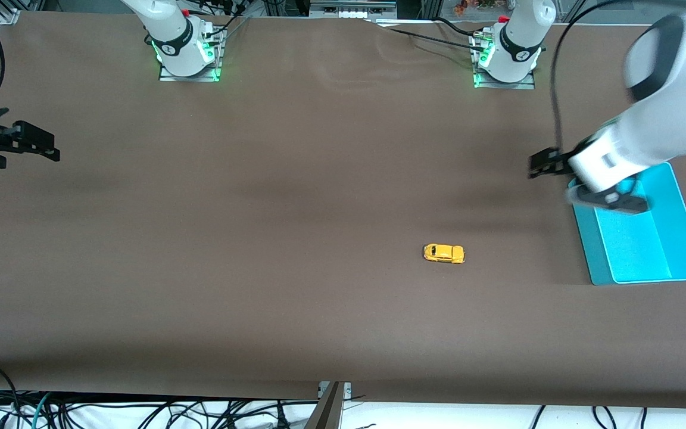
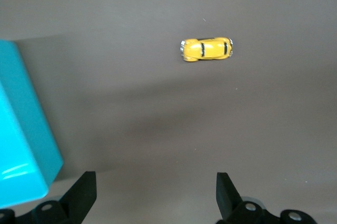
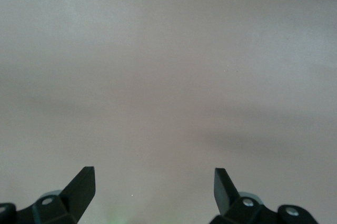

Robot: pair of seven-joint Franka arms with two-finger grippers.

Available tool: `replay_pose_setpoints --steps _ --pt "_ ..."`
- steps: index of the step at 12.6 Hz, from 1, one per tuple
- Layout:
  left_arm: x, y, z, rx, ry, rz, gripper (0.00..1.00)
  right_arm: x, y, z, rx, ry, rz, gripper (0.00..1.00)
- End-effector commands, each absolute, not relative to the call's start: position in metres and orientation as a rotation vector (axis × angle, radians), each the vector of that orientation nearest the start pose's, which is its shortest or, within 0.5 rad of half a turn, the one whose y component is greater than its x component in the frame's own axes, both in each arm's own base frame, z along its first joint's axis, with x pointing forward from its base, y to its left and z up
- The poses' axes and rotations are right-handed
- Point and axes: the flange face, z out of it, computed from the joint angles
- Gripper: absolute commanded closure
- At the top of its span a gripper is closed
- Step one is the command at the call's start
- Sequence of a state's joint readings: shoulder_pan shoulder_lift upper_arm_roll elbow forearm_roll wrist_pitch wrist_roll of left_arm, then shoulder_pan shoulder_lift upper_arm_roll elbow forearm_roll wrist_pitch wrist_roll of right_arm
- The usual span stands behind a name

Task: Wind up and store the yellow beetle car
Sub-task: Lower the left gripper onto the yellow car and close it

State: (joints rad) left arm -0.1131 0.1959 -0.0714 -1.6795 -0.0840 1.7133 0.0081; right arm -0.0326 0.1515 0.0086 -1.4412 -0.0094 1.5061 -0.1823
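Reaching for the car (image 1: 443, 253) is the step we are on, and nothing has touched it yet. It sits alone on the brown tabletop (image 1: 295, 179), on its wheels, lying sideways to the front camera. It is near the bin (image 1: 685, 232) but well apart from it, toward the right arm's end from it.

We think the left arm should do this, since it is the closer one. To do it well, we should come straight down over the car, turn the jaws so they pinch its two long sides, and go low, because the car is so small. Then we can pull it back to wind it.

Our left gripper (image 1: 542, 164) hangs in the air just beside the bin's edge, jaws wide apart and holding nothing. Its arm bends in from the table's end, over the bin.

Our right gripper (image 1: 42, 146) waits over bare tabletop at its own end, jaws wide apart and holding nothing too.
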Motion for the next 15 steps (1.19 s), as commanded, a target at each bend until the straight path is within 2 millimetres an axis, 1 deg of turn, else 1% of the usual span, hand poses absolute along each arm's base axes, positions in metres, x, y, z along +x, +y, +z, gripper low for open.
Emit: replay_pose_setpoints --steps 1,2,3,4,5,7,9,10,11,12,14,15 --pt "0.609 -0.158 0.425 -3.184 0.388 0.227 0.00 0.597 -0.019 0.583 -3.142 -0.219 0.157 0.00" --pt "0.613 -0.177 0.409 -3.182 0.447 0.192 0.00 0.597 -0.019 0.583 -3.142 -0.222 0.157 0.00" --pt "0.619 -0.189 0.390 -3.176 0.513 0.159 0.00 0.597 -0.019 0.583 -3.141 -0.217 0.157 0.00" --pt "0.623 -0.201 0.372 -3.162 0.617 0.127 0.00 0.597 -0.020 0.583 -3.141 -0.214 0.157 0.00" --pt "0.628 -0.205 0.356 -3.142 0.742 0.095 0.00 0.598 -0.021 0.582 -3.140 -0.212 0.157 0.00" --pt "0.639 -0.207 0.323 -3.052 1.070 0.025 0.00 0.598 -0.022 0.582 -3.140 -0.210 0.154 0.00" --pt "0.644 -0.211 0.284 -2.901 1.419 -0.004 0.00 0.598 -0.021 0.582 -3.135 -0.212 0.153 0.00" --pt "0.648 -0.211 0.270 -2.802 1.577 -0.047 0.00 0.598 -0.020 0.582 -3.135 -0.216 0.153 0.00" --pt "0.650 -0.217 0.258 -2.710 1.703 -0.087 0.00 0.598 -0.019 0.582 -3.133 -0.216 0.155 0.00" --pt "0.650 -0.221 0.248 -2.643 1.794 -0.095 0.00 0.598 -0.019 0.582 -3.133 -0.216 0.153 0.00" --pt "0.648 -0.231 0.233 -2.542 1.923 -0.098 0.00 0.598 -0.019 0.583 -3.132 -0.216 0.150 0.00" --pt "0.646 -0.236 0.224 -2.453 2.010 -0.096 0.00 0.598 -0.019 0.583 -3.132 -0.216 0.150 0.00"
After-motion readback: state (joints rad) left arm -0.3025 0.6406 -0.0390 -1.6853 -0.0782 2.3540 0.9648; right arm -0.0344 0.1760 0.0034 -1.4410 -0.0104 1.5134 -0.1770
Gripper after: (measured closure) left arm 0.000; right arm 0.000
